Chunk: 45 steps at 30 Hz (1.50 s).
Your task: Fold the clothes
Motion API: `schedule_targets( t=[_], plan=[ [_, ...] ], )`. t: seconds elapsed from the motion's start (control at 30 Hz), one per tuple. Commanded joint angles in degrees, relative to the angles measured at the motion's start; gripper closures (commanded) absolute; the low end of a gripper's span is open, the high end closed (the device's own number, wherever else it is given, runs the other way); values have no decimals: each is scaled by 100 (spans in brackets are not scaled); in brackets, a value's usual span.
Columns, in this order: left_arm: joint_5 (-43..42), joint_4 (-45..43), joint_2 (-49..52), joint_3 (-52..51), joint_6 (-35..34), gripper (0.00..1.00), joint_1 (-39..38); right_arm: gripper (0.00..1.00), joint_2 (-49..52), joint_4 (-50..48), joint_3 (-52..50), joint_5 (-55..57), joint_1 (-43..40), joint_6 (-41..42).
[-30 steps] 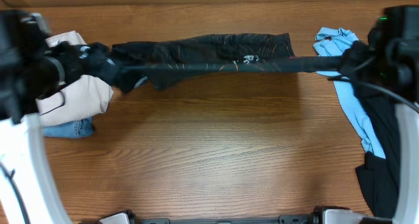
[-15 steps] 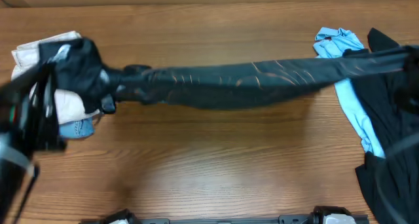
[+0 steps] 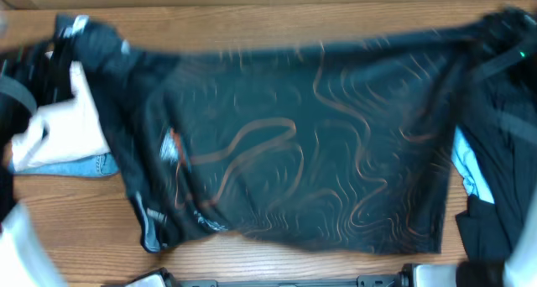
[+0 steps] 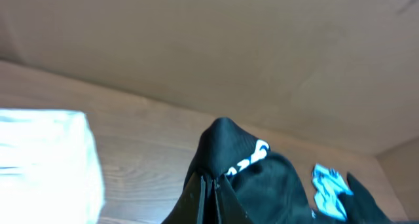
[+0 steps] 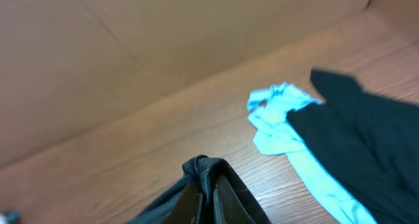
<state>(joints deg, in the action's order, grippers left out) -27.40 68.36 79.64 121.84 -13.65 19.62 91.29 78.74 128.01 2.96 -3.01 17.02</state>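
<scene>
The clothes, a black jersey [image 3: 294, 144] with thin orange and white contour lines, hang spread wide and blurred between my two grippers, covering most of the table. My left gripper [image 3: 67, 35] holds the top left corner and my right gripper [image 3: 503, 27] the top right. Seen from the left wrist, the left gripper [image 4: 213, 201] is shut on a fold of black jersey [image 4: 229, 149] with a white logo. The right wrist view has the right gripper [image 5: 213, 194] shut on a bunched black edge [image 5: 200, 165].
Beige trousers [image 3: 71, 123] lie on a blue denim piece [image 3: 94, 164] at the left. A light blue shirt [image 3: 463, 165] and another black garment [image 3: 495, 224] lie at the right, also seen as shirt [image 5: 281, 116] and garment [image 5: 366, 132]. A cardboard wall [image 5: 131, 47] stands behind the table.
The jersey was a tight rope-like strip stretched across the table; now it has opened into a wide sheet. Both grippers have swung with its upper corners toward the back edge.
</scene>
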Motion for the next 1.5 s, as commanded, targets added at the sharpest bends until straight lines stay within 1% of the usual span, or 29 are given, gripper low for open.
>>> schedule_targets(
  t=[0.0, 0.03, 0.1, 0.17, 0.27, 0.37, 0.4, 0.43, 0.5, 0.53, 0.6, 0.63, 0.7, 0.73, 0.8, 0.83, 0.87, 1.13, 1.27, 1.47],
  plan=[
    [-304, -793, 1143, -101, -59, 96, -365, 96, 741, -404, -11, 74, -55, -81],
    [-393, -1169, 1408, -98, -42, 96, -457, 96, 922, -605, -11, 26, -55, -81],
    [-595, -2295, 1971, -87, -127, 96, -614, 96, 1224, -1263, -11, -11, -55, -74],
    [-866, -3394, 2221, 37, -614, 96, -599, 95, 1182, -1864, 76, -9, -57, -31],
    [-933, -4002, 2184, 476, -741, 96, -501, 95, 1067, -2129, 527, 48, -63, -37],
    [-944, -3958, 2129, 1373, -732, 96, -358, 95, 964, -2052, 1237, 212, -63, -105],
    [-1012, -3709, 2105, 1921, -710, 96, -212, 95, 929, -1843, 1537, 278, -61, -168],
    [-1145, -3202, 2094, 2428, -673, 96, -70, 95, 898, -1384, 1794, 487, -61, -232],
    [-1329, -2426, 2079, 2736, -402, 96, -31, 95, 892, -826, 1849, 881, -61, -229],
    [-1375, -1648, 2057, 2835, -192, 96, -31, 95, 905, -369, 1825, 1150, -61, -227],
    [-1379, -756, 2048, 2837, 98, 96, -76, 95, 955, 153, 1729, 1349, -61, -223],
    [-1268, 70, 2083, 2824, 455, 96, -153, 95, 1019, 479, 1650, 1355, -61, -223],
    [-885, 1226, 2221, 2756, 990, 96, -343, 95, 1152, 953, 1412, 1375, -61, -223],
    [-647, 1886, 2389, 2651, 1248, 96, -520, 95, 1198, 1088, 1209, 1390, -63, -227],
    [-278, 2667, 2778, 2341, 1679, 96, -857, 95, 1246, 1207, 402, 1438, -61, -227],
    [-109, 2846, 2955, 2142, 1687, 96, -960, 95, 1246, 1211, -26, 1460, -63, -232],
    [-17, 2846, 3064, 1801, 1690, 96, -1036, 95, 1246, 1207, -391, 1462, -63, -232],
    [326, 2765, 3309, -468, 1794, 96, -1141, 96, 1246, 885, -2500, 1349, -238, -201],
    [452, 2743, 3309, -1222, 1786, 96, -1139, 96, 1244, 896, -2953, 966, -437, -212],
    [894, 2771, 3307, -2000, 1469, 96, -1139, 96, 1137, 1025, -3407, 284, -800, -393]
  ],
)
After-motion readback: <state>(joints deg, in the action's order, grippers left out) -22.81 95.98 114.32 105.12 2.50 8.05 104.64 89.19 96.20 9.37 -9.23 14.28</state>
